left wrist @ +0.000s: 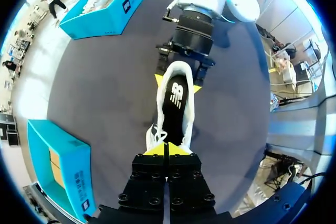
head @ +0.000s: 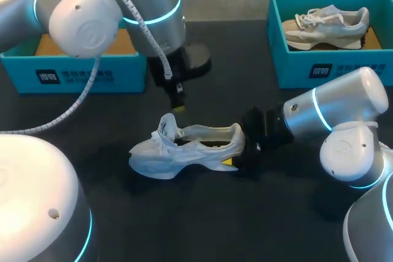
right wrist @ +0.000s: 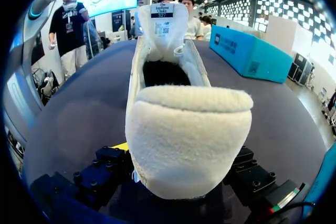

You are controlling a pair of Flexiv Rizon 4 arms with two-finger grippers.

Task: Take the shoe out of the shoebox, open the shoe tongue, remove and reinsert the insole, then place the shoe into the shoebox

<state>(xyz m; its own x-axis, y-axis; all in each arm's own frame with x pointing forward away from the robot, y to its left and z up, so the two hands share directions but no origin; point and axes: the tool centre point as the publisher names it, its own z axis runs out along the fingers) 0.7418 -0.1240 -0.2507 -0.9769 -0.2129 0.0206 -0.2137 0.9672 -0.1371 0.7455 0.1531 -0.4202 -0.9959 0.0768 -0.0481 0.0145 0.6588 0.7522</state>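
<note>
Currently: the white sneaker (head: 184,148) sits upright near the middle of the black table (head: 245,225), toe to my left and heel to my right.

The right gripper (head: 236,156) is clamped on the heel. The left wrist view shows one yellow-tipped finger against each side of it, both in contact. In that arm's own wrist view the fuzzy heel collar fills the space between its fingers.

The left gripper (left wrist: 167,148) hangs just above the tongue end of the shoe, fingertips pressed together with nothing between them. In the head view a small gap shows between its tips and the shoe.

The tongue (right wrist: 169,22) stands pulled up, its label side facing the heel, and the shoe mouth is wide. The black insole (left wrist: 176,100) lies flat inside the sneaker and shows through the mouth.

A teal shoebox (head: 73,75) stands at the far left of the table without a lid. A brown cardboard floor shows inside, partly hidden by the left arm. A second teal shoebox (head: 295,69) at the far right holds a beige sneaker (head: 325,26) lying lengthwise. Both boxes are well apart from the held sneaker.
</note>
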